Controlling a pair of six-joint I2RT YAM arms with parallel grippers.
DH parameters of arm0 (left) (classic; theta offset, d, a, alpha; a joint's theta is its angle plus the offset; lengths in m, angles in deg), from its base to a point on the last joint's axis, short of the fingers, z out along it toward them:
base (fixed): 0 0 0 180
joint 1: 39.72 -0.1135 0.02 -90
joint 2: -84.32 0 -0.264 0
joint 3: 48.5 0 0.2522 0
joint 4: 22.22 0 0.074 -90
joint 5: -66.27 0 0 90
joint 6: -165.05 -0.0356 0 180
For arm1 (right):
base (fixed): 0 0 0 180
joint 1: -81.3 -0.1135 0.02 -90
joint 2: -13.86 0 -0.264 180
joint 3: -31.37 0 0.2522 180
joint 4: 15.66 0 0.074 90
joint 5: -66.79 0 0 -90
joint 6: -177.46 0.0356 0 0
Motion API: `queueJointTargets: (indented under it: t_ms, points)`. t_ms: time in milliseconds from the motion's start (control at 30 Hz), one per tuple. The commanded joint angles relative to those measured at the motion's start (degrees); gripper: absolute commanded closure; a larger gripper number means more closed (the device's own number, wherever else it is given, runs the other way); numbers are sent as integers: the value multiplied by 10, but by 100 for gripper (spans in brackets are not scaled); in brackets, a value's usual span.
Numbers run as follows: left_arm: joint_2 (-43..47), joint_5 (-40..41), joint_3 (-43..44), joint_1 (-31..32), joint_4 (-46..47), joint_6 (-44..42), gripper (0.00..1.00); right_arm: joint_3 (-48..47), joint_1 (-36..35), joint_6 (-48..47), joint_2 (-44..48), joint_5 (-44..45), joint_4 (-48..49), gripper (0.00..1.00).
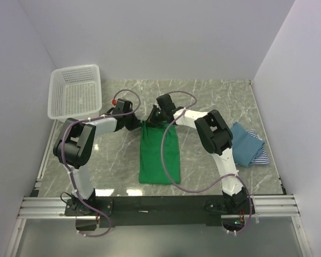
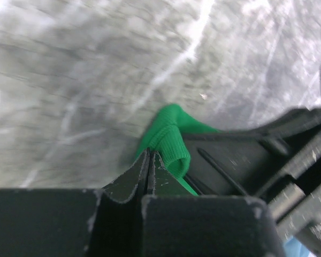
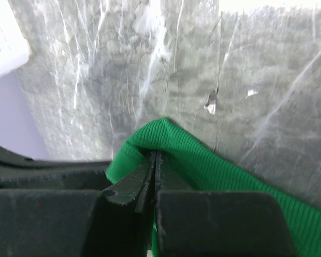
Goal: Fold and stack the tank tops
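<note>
End effectors, two: left end effector [image 2: 150, 163], jaws clenched on a rolled hem of the green tank top [image 2: 168, 142]; right end effector [image 3: 155, 160], jaws likewise clenched on a fold of the same green cloth. Tank tops, three: the green one lies as a long narrow strip at the middle of the table [image 1: 214, 96], gripped along its far edge; one teal tank top [image 1: 245, 140], folded, at the right side, resting on one striped tank top [image 1: 262, 158]. One basket [image 1: 52, 95], white lattice, far left corner.
</note>
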Motion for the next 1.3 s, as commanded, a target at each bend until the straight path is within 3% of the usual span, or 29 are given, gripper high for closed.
queueJointTargets:
  t_ms: [0,400,833,1067,1267]
  points:
    - [10,-19,13,16,28,-2,99,-15,12,14,-14,-24,27,97]
    - [-21,7,27,34,19,-2,99,-1,44,66,-31,-104,97,97]
    - [-52,32,49,39,-11,6,96,-47,86,66,-10,-144,95,93]
    - [-42,29,82,40,-17,-9,86,-39,100,19,64,-89,34,91]
    - [-75,22,112,40,-21,-12,83,59,101,-22,166,-16,-4,91]
